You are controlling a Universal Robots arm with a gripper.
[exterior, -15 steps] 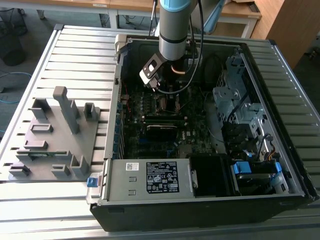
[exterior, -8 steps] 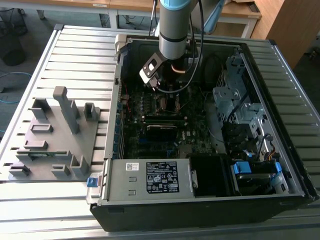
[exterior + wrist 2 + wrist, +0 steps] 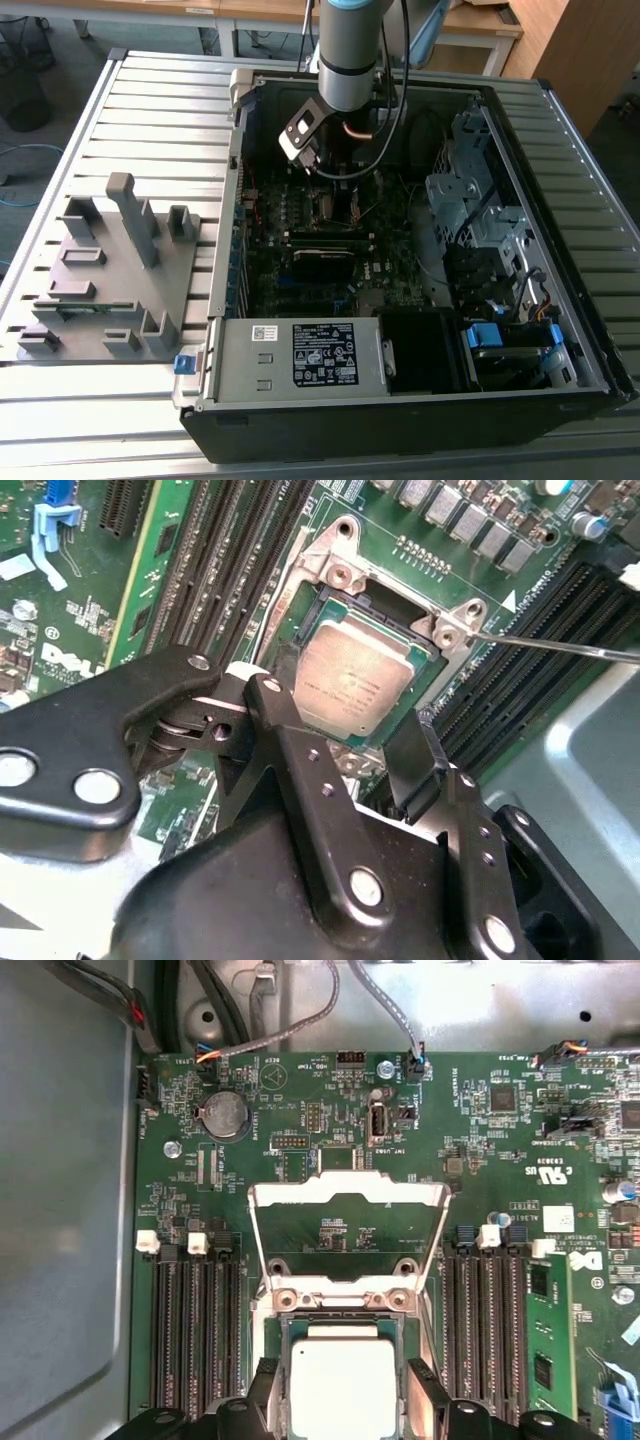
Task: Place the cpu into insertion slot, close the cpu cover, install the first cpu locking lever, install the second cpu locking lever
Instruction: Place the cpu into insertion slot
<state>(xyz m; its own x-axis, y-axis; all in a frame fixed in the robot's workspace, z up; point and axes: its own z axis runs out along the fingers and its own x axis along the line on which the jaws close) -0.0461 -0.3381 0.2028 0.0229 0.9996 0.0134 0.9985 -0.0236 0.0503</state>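
Status, 4-step sequence.

Step 1 looks done: the cpu [image 3: 365, 675] lies flat in the insertion slot [image 3: 365, 605], silver top up, its edges square to the socket rim in both wrist views. We see no tilt, but full seating is our judgement, not something we can verify from these angles.

The gripper [image 3: 343, 1370] hangs directly over the socket with its fingers [image 3: 420, 1390] spread, 1 on each side of the chip. A thin dark gap shows at both sides, so we read it as released, flanking the chip but not clamping it.

Step 2 not done: the cpu cover [image 3: 345, 1194] is swung back on its hinge, well clear of the chip, and the green board shows through its window.

Steps 3 and 4 not done — 1 thin locking lever [image 3: 560, 645] stands out free beside the socket frame, unlatched. We cannot make out the 2nd.

In the exterior view the arm reaches down into the open computer case [image 3: 400, 420].
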